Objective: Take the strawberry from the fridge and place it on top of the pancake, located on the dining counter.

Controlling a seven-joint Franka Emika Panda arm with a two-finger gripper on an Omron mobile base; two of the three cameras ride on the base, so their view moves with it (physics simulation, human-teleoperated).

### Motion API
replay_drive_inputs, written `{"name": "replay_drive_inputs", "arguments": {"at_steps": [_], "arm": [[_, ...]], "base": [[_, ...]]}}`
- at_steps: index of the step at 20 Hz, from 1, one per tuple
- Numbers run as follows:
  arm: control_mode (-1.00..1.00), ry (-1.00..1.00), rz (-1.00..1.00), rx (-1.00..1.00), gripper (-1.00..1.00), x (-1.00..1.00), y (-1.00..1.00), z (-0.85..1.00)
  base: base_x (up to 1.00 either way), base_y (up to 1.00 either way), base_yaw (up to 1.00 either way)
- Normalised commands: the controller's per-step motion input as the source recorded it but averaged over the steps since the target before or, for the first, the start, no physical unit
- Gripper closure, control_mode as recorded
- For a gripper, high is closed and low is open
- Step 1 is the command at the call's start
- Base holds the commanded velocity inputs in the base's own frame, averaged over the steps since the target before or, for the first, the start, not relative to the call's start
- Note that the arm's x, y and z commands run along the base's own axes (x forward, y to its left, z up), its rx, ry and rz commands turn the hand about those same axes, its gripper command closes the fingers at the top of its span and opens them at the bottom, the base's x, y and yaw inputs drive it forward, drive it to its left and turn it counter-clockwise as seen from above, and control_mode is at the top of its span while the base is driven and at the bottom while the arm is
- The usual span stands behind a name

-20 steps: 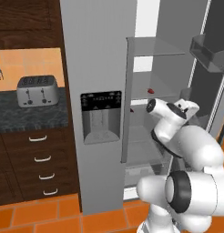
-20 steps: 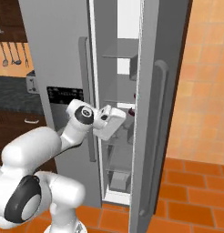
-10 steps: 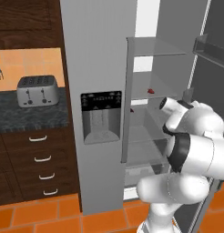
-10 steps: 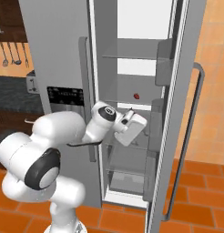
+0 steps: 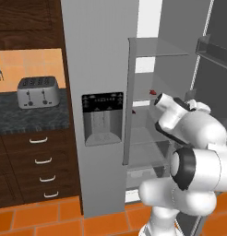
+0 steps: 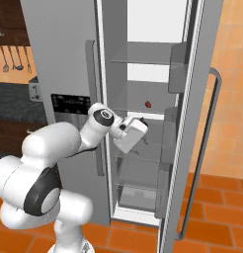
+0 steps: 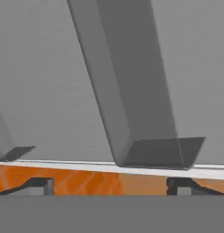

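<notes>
Toaster [image 5: 38,91] on the dark granite table [image 5: 27,117] at far left. Fridge [image 6: 143,99] standing with its right door swung open. Strawberry [image 6: 148,104] lying on a glass shelf inside. Fingers [image 7: 40,184] spread apart, apparently empty, near the door's inner bins, below the berry.

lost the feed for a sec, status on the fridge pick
Hand open, empty, low inside the open fridge. Strawberry on a glass shelf, above the hand, untouched. Shelf edge between them from the right base view.
</notes>
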Motion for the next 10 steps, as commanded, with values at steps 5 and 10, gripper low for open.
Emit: {"name": "replay_drive_inputs", "arguments": {"at_steps": [5,10], "arm": [[-1.00,-0.16,-0.03,0.29,-1.00,-0.31,1.00,0.13],[-1.00,-0.20,-0.05,0.51,-1.00,-0.36,1.00,0.00]], "base": [[0.00,0.00,0.00],[0.00,0.00,0.00]]}}
